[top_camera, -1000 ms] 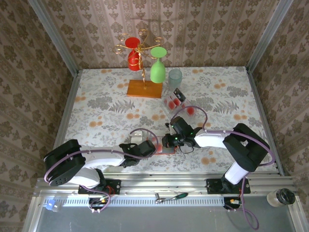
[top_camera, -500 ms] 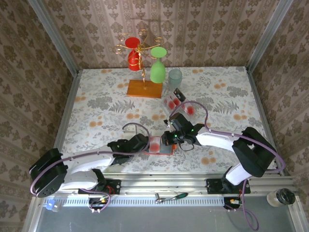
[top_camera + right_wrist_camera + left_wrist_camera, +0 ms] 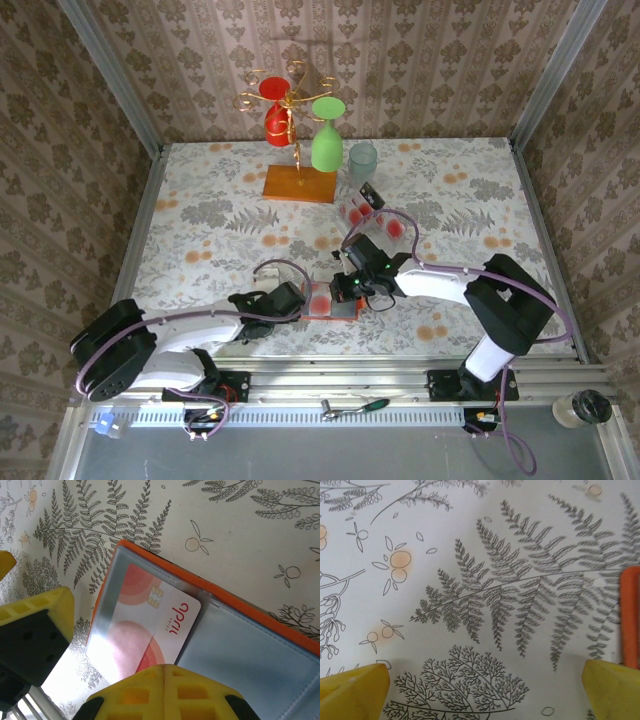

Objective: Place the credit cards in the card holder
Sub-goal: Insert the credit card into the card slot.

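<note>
In the right wrist view, a yellow plastic fingertip [image 3: 195, 682] is covering the lower corner of the red-blobbed white credit card [image 3: 145, 630], and the orange flat card holder [image 3: 250, 612] is running off the right edge.

Card holder [image 3: 330, 308] open flat; left tool [image 3: 296, 299], right tool [image 3: 349, 289] flanking it.

Clear passage over tablecloth [image 3: 200, 230] at 9 and 3 o'clock. Blocked at 12 by glass rack [image 3: 298, 150] and tumbler [image 3: 362, 160]. Crowded at 6 by left gripper [image 3: 296, 300] and right gripper [image 3: 347, 290] over card holder [image 3: 260, 650].
</note>
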Robot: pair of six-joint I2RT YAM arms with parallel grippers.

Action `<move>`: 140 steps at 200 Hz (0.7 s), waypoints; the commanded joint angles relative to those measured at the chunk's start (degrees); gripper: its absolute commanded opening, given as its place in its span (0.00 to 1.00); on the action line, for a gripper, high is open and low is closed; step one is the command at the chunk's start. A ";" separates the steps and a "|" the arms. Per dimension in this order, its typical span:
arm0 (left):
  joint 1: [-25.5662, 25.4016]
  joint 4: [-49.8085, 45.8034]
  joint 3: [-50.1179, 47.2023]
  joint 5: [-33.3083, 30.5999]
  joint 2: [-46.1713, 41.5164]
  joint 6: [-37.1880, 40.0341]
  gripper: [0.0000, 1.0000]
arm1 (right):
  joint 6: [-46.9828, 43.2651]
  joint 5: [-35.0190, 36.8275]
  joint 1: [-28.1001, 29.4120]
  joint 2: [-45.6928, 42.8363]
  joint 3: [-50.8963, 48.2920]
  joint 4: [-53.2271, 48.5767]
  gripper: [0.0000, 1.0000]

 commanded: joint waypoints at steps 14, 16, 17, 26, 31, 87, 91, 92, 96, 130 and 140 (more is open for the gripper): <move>0.36 -1.04 1.64 0.24 1.09 1.64 1.00 | -0.03 -0.59 0.68 1.64 1.50 -0.22 0.06; 0.36 -0.95 1.63 0.29 1.13 1.70 1.00 | -0.03 -0.58 0.69 1.66 1.45 -0.16 0.06; 0.36 -0.97 1.67 0.31 1.18 1.71 1.00 | 0.01 -0.58 0.67 1.71 1.47 -0.18 0.06; 0.36 -0.82 1.79 0.40 1.47 1.88 1.00 | 0.05 -0.73 0.67 2.09 1.49 -0.02 0.06; 0.36 -0.81 1.88 0.42 1.66 2.03 1.00 | 0.16 -0.69 0.67 2.36 1.47 0.14 0.06; 0.34 0.23 3.71 1.55 5.21 3.27 1.00 | 0.36 -1.29 1.56 5.75 3.37 0.70 0.04; 0.31 0.31 3.80 1.65 5.42 3.39 1.00 | 0.41 -1.29 1.70 5.95 3.54 0.68 0.04; 0.33 0.41 3.81 1.70 5.48 3.35 1.00 | 0.45 -1.29 1.71 6.05 3.57 0.68 0.04; 0.29 0.56 3.82 1.78 5.70 3.39 1.00 | 0.43 -1.29 1.67 6.29 3.68 0.75 0.04; 0.01 1.72 3.47 2.01 6.02 3.05 1.00 | 0.90 -1.60 2.15 7.45 4.55 1.11 0.04; -0.13 1.96 3.47 1.92 5.97 2.91 1.00 | 0.93 -1.80 2.21 7.86 5.04 1.04 0.04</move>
